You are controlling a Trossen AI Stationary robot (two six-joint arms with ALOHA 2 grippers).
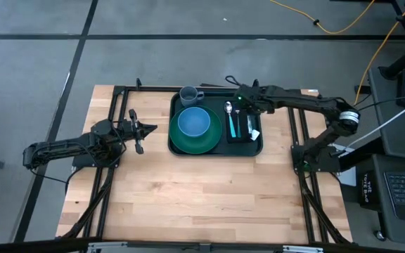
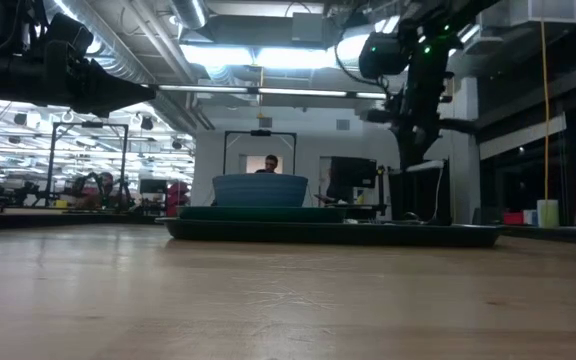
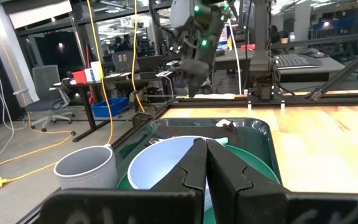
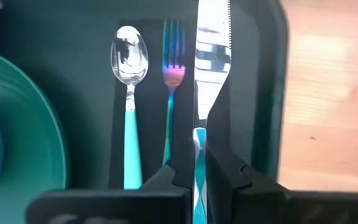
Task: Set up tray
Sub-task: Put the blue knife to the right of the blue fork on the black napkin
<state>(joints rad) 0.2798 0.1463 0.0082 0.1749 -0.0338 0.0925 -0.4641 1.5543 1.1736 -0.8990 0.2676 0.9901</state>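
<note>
knife (image 4: 211, 37) handle hidden behind end effector, plate (image 4: 23, 130) cut off

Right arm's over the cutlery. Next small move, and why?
Probably lower the right tool and release the knife beside the fork. Spoon and fork lie side by side on the napkin, the bowl sits on the plate, the cup stands beside them, so only the knife looks left to place. The left tool waits outside the tray.
</note>
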